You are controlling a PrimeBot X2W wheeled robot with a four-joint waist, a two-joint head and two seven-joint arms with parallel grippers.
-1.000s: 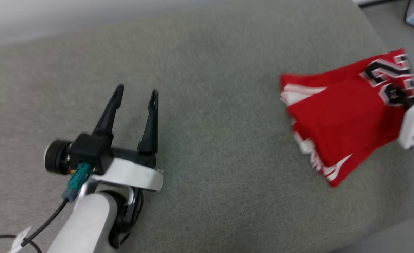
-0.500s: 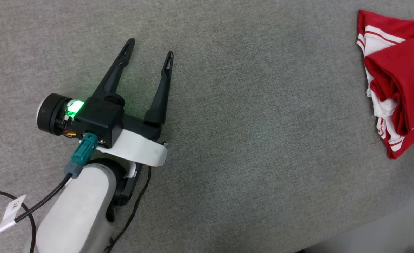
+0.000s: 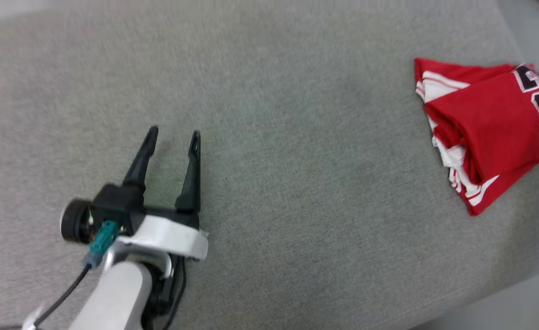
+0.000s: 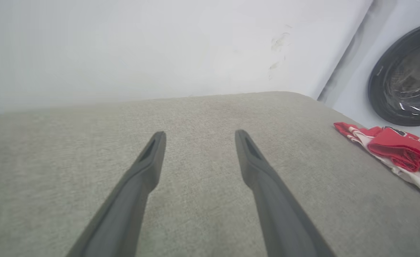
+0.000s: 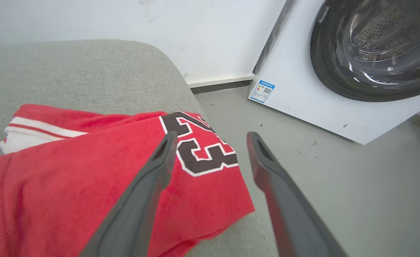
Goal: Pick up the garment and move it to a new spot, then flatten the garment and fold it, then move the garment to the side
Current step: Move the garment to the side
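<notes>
The garment [image 3: 489, 123] is bunched at the cushion's [image 3: 296, 192] right edge — open fabric is seen leftward; left gripper [image 3: 174, 133] and right gripper [image 5: 211, 137] are spread, empty.

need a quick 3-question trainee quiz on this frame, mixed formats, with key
1. True or false: the left tool is gripping the garment.
2. Where does the garment lie? A) mid-cushion B) at the right end of the grey cushion C) draped over the left tool.
3. In the right wrist view, is the right tool open or shut, and what appliance stands beyond it?
Key: 1 false, it is open over bare cushion. 2 B. 3 open, holding nothing; a washing machine.
</notes>
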